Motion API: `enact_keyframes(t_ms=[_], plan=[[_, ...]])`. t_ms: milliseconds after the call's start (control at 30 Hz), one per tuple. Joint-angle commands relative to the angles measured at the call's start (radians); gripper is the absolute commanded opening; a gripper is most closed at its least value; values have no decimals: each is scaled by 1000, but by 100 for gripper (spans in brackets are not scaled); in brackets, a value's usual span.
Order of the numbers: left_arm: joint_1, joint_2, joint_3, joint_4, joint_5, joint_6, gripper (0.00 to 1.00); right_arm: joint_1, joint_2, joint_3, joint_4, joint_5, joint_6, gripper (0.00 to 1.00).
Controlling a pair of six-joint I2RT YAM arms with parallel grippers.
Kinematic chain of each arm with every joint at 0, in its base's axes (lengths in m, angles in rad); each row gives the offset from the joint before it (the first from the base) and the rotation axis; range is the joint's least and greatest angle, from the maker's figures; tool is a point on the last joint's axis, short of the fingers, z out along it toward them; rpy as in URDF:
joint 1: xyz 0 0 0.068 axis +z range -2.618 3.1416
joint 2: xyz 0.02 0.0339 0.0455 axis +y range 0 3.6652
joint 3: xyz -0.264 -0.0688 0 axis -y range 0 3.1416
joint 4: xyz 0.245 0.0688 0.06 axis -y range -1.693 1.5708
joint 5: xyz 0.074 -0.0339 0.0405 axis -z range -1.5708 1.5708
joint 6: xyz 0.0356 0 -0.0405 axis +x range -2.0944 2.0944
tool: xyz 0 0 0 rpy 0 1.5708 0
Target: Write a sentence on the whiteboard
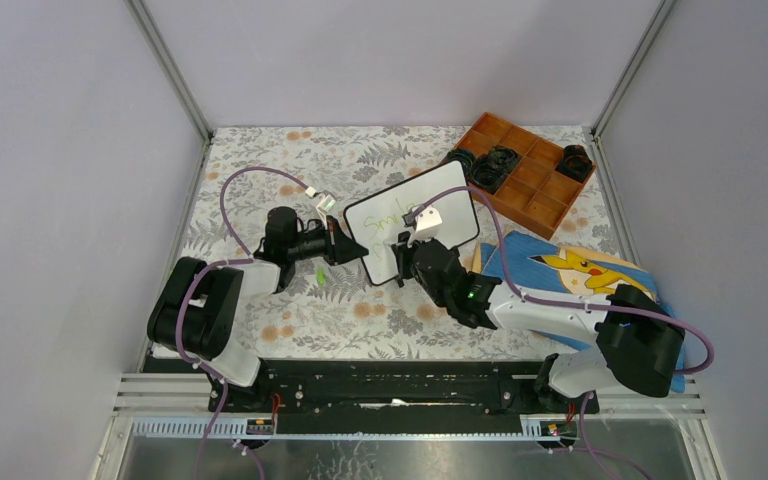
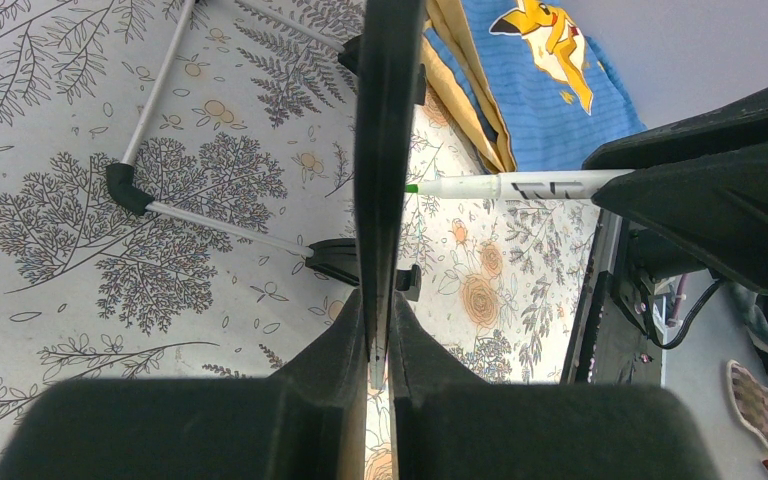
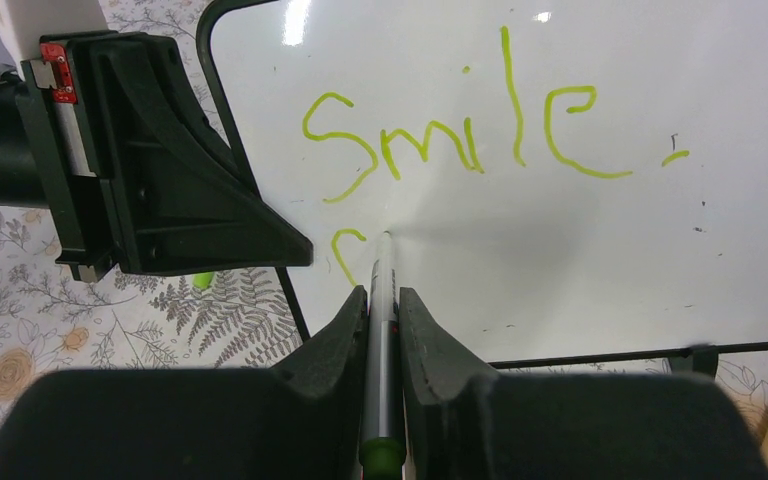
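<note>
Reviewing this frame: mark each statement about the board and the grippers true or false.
1. The right gripper holds a marker with its tip at the whiteboard. True.
2. The sentence is finished. False: only "Smile." and the start of one letter below it are written.
3. The left gripper is open, clear of the whiteboard. False: it is shut on the whiteboard's edge.
4. The writing is green. True.
</note>
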Motion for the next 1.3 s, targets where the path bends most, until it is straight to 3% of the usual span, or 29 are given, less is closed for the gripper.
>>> enact_keyframes(t_ms=[0,567,767,1267], plan=[[-9,17,2,-84,-70,44,0,-10,-18,-13,16,-26,24,0],[-11,20,2,-88,-73,46,0,-9,-81,-74,-20,23,64,0],[-12,21,2,-88,-73,48,0,-9,-140,-79,45,-40,34,0],[-18,20,5,-101,-76,55,0,-9,-44,-1,42,-106,32,0]])
